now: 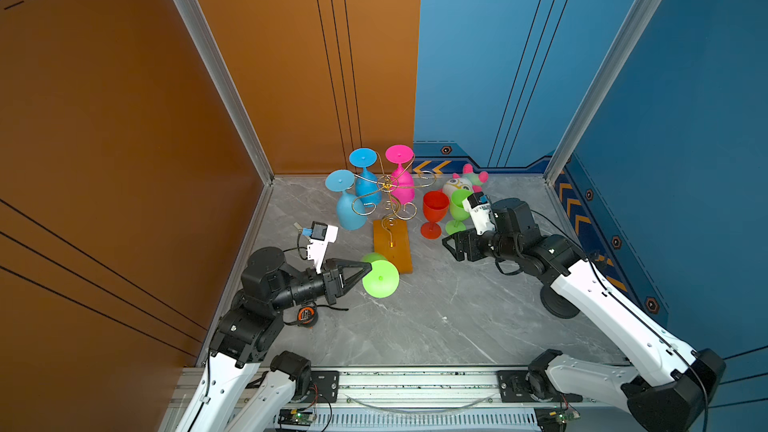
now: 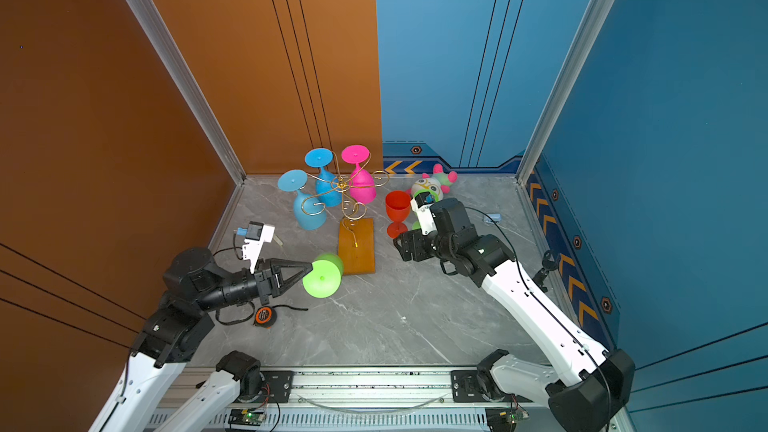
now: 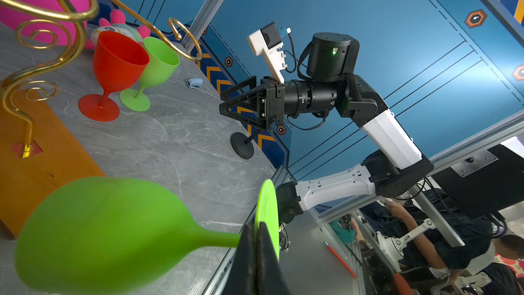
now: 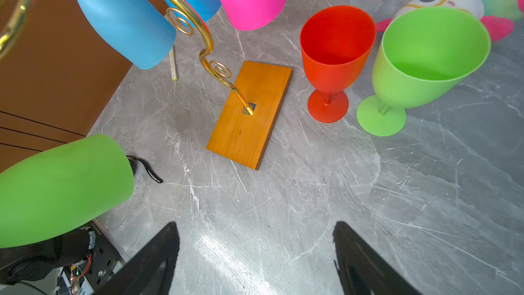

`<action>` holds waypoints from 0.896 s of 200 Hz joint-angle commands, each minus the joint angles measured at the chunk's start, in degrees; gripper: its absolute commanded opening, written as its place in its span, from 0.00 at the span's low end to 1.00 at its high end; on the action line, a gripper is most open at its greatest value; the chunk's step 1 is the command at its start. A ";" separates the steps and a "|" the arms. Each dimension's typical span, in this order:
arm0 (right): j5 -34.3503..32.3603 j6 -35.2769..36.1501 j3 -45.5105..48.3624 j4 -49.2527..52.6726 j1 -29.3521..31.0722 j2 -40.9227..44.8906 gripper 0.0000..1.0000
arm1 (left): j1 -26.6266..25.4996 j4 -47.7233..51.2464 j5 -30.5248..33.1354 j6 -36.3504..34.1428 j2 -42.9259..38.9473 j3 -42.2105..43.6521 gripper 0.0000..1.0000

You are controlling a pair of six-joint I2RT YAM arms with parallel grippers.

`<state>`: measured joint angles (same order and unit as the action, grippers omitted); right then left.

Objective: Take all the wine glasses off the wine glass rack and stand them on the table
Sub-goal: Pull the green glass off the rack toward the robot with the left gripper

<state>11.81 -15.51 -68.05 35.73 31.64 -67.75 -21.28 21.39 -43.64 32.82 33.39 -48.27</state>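
My left tool (image 1: 368, 268) is clamped on the stem of the lime green wine glass (image 1: 380, 279). The glass lies roughly level, off the wire arms, low and centre in both top views, its bowl toward the near end of the rack's base. The wine glass rack (image 1: 392, 249), gold wire scrolls on a wavy stem over an orange-brown wooden base, stands upright on the counter (image 1: 457, 305). A light blue glass (image 1: 351, 211), a deeper blue glass (image 1: 369, 189) and a pink glass (image 1: 402, 187) hang bowl-down from its arms.

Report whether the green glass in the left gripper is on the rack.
Off. The left gripper holds the green glass sideways by its stem, near the wine glass rack base, clear of its gold arms.
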 commanded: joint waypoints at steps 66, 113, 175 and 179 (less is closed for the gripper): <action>-0.40 -0.44 -4.08 7.00 0.79 -3.90 0.87 | -18.55 2.26 22.77 -19.02 -3.15 3.82 0.00; 0.87 -0.22 -5.92 9.75 0.62 -5.54 0.87 | -32.25 2.26 39.38 -28.43 -0.13 4.15 0.00; 3.30 -0.27 -8.03 12.41 -0.91 -7.44 0.87 | -56.11 2.17 64.99 -44.66 9.92 3.03 0.00; 3.39 -0.33 -8.31 12.62 -1.08 -7.55 0.87 | -57.40 2.18 66.38 -45.67 10.66 2.96 0.00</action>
<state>13.58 -15.49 -73.84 45.25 31.42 -74.63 -72.20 23.83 8.49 -2.92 40.95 -44.62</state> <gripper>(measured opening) 0.865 0.053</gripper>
